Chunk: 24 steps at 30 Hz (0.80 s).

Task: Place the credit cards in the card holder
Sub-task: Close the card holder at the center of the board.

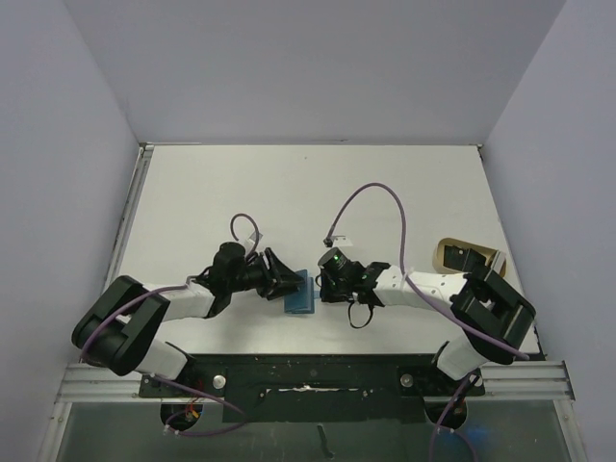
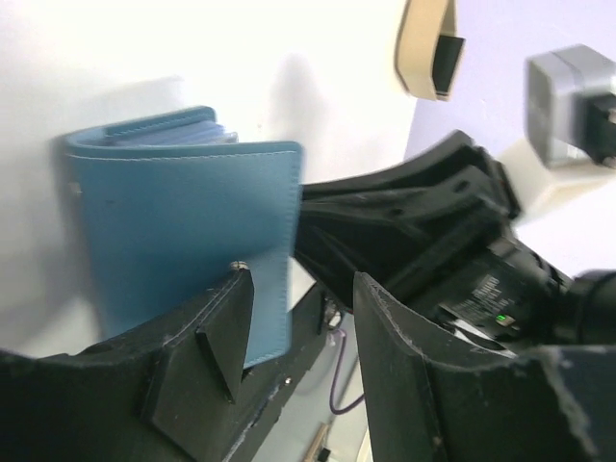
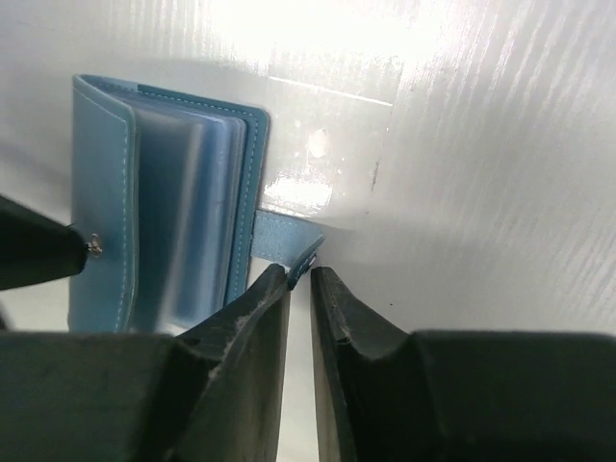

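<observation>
Card holder (image 1: 299,294), teal stitched leather, part-open, clear sleeves (image 3: 178,202) inside, on white table (image 1: 385,183) between grippers. Left gripper (image 2: 300,289) wide open, one finger (image 2: 217,337) touching cover. Right gripper (image 3: 299,274) closed on snap tab (image 3: 279,236)

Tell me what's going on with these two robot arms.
Both arms are working on a small blue card holder near the front of the table. The right end effector pinches its snap tab. The left end effector is open, with one finger touching the cover. The holder is slightly open, showing clear sleeves. No loose cards are in view.
</observation>
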Motion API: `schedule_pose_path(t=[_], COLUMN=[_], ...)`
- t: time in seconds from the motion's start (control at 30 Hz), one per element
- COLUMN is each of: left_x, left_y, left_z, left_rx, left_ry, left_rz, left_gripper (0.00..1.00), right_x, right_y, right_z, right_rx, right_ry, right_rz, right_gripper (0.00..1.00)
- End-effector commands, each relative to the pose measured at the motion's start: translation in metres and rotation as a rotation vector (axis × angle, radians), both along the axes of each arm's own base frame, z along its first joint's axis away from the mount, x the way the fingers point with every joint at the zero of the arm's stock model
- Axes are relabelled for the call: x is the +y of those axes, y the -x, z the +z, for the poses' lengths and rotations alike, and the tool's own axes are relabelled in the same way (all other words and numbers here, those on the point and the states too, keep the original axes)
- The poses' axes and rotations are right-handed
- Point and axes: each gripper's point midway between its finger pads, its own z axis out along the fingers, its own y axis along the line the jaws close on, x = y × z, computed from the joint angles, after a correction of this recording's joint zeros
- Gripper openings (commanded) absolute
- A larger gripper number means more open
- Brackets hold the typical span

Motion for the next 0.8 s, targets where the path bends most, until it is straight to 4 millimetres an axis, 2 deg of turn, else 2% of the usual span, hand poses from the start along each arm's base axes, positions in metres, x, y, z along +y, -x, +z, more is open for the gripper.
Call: schedule_pose_path(t=[0.0,0.23,0.47,0.77], left_x=[-0.004,-0.004,0.007,0.013], left_y=[-0.013,-0.02,-0.024,-0.022], left_z=[-0.004,-0.017,-0.033,-0.052], left_rx=[-0.068,-0.06,-0.061,-0.034], left_ry=[-0.063,-0.149,-0.291,-0.383], left_rz=[-0.01,-0.026,-0.024,-0.04], left_gripper=[0.43,0.35,0.28,0.26], right_x=[-0.001,-0.004,-0.002,0.015], right_y=[-0.014,-0.014,-0.018,-0.018], right_z=[0.021,0.02,0.029,0.038], right_rx=[-0.079,-0.078,-0.096,-0.104], right_ry=[-0.047,-0.046,-0.066,-0.132], right_rz=[-0.044,-0.048,-0.051,0.006], right_gripper=[0.15,0.04,0.01,0.0])
